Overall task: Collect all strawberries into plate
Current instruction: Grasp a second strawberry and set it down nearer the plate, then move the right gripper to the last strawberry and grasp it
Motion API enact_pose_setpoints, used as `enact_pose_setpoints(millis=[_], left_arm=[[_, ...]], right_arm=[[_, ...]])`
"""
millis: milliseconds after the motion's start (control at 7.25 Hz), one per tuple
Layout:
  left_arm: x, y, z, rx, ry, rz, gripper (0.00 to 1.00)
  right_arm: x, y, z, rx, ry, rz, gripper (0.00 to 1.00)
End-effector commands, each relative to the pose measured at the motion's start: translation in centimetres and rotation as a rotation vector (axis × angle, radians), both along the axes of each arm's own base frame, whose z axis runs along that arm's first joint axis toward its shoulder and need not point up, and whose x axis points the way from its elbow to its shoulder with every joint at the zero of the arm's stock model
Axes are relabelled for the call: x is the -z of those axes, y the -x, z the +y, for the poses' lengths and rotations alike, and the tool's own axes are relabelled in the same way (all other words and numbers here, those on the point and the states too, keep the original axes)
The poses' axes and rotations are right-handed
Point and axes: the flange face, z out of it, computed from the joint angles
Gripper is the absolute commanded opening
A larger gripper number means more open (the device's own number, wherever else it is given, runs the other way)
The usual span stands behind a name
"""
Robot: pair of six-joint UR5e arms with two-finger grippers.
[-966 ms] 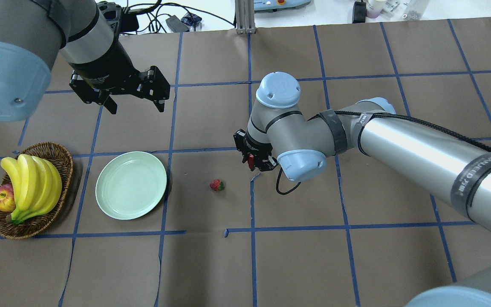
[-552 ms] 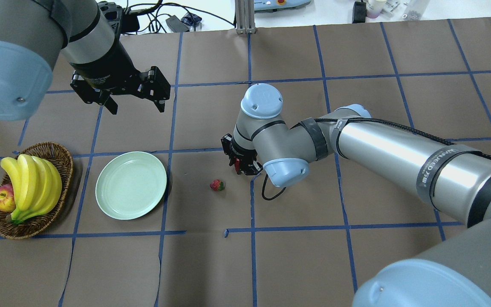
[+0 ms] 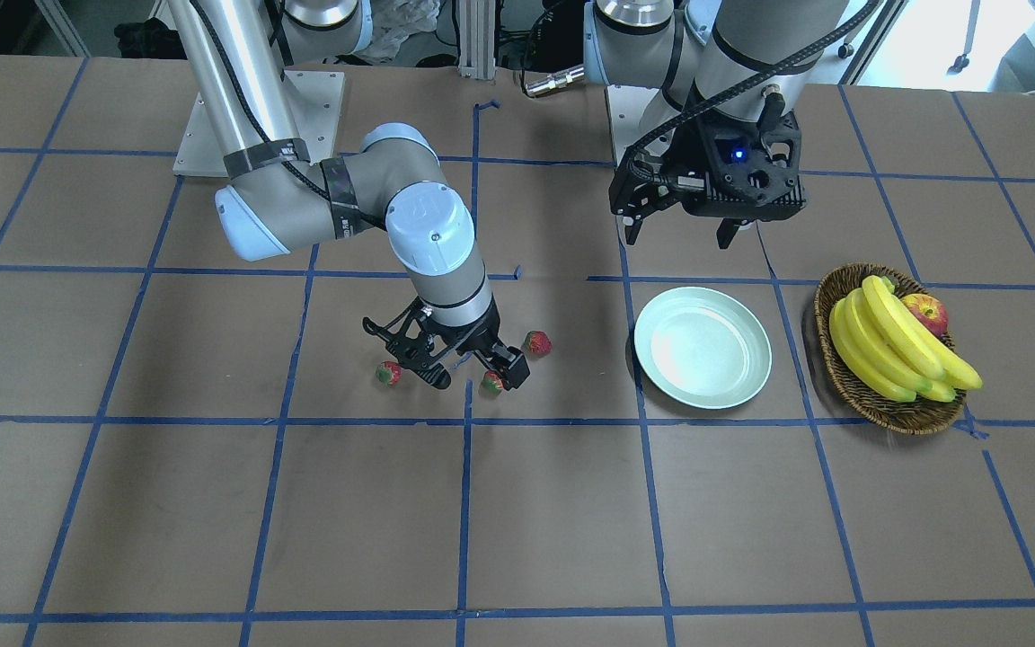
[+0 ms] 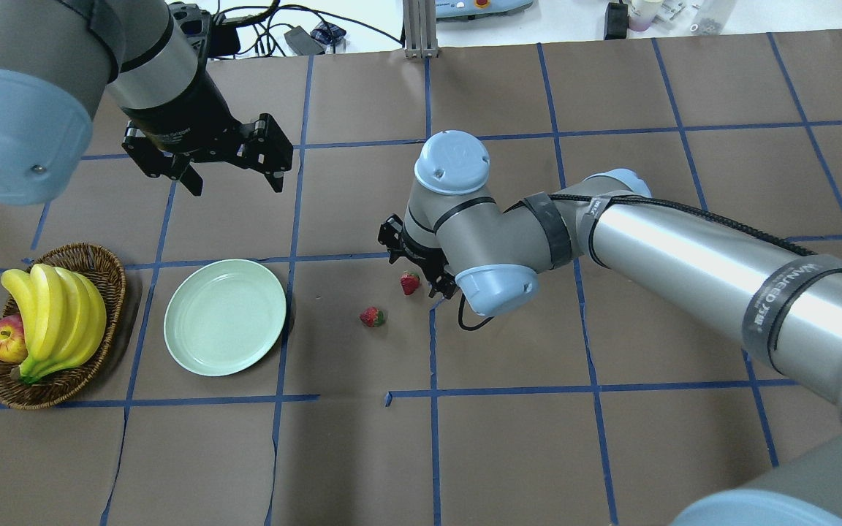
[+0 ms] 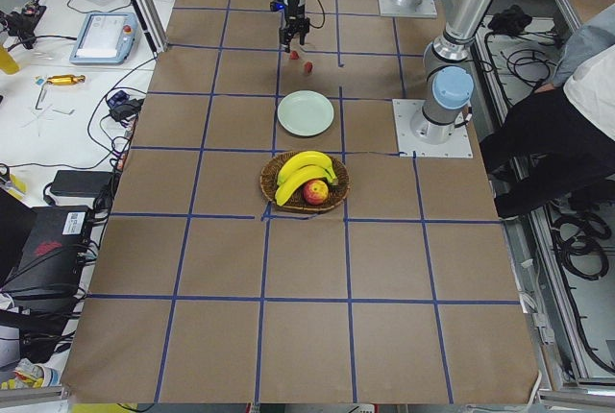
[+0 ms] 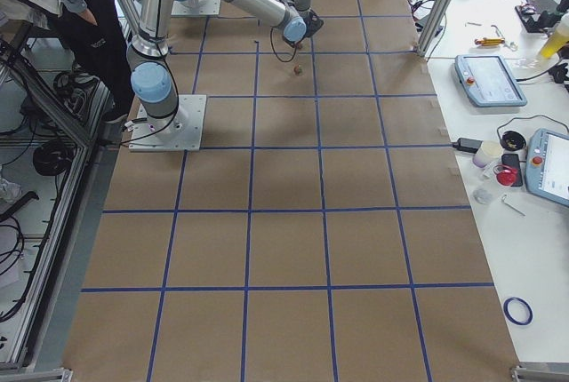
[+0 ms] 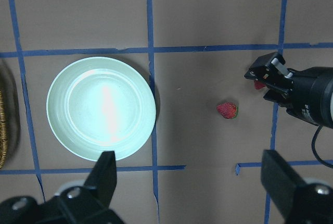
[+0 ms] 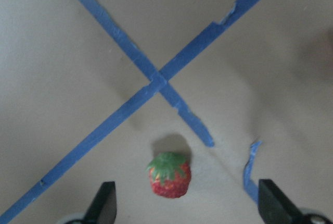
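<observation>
The pale mint plate (image 4: 224, 327) is empty; it also shows in the front view (image 3: 702, 349) and the left wrist view (image 7: 101, 108). My right gripper (image 4: 415, 272) is open, low over the table, with one strawberry (image 4: 410, 283) lying between its fingers, as the right wrist view (image 8: 169, 174) shows. A second strawberry (image 4: 372, 316) lies between it and the plate. The third strawberry (image 3: 387, 372) lies on the gripper's other side, hidden under the arm in the overhead view. My left gripper (image 4: 232, 179) is open and empty, above the table beyond the plate.
A brown wicker basket (image 4: 110, 272) with bananas (image 4: 55, 321) and an apple (image 4: 4, 342) stands left of the plate. Blue tape lines cross the brown table cover. A person stands by the robot's base in the side views.
My right arm moved left toward the plate with a strawberry between its fingers, then the gripper opened; that strawberry now lies on the table. The left arm has not moved.
</observation>
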Motion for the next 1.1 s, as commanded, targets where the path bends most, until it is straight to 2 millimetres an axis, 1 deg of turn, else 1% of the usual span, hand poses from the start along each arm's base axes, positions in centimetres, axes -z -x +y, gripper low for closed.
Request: enact_pose_setpoints(millis=[0, 138, 276, 414, 552, 690, 828, 966], left_arm=[[0.0, 0.0, -0.1, 0.000, 0.004, 0.000, 1.00], [-0.2, 0.0, 0.0, 0.000, 0.007, 0.001, 1.00], [0.0, 0.0, -0.1, 0.000, 0.004, 0.000, 1.00], [-0.4, 0.0, 0.2, 0.000, 0.012, -0.001, 1.00], [-0.3, 0.1, 0.2, 0.001, 0.010, 0.001, 1.00], [-0.4, 0.0, 0.2, 0.001, 0.012, -0.001, 1.00], [-0.4, 0.1, 0.2, 0.001, 0.012, 0.001, 1.00], [-0.3, 0.1, 0.2, 0.001, 0.010, 0.001, 1.00]], right_arm=[[-0.2, 6.1, -1.3, -0.073, -0.036, 0.176, 1.00], [0.7, 8.9, -1.8, -0.056, -0.093, 0.248, 1.00], [1.5, 9.0, -1.8, -0.056, -0.109, 0.251, 1.00], [2.8, 9.2, -0.6, -0.048, -0.142, 0.248, 1.00], [3.0, 9.2, -0.4, -0.047, -0.138, 0.245, 0.97], [3.8, 9.3, -0.2, -0.047, -0.134, 0.244, 0.98], [3.9, 9.2, -0.5, -0.047, -0.132, 0.244, 0.90], [3.8, 9.1, -0.6, -0.045, -0.129, 0.238, 0.40]])
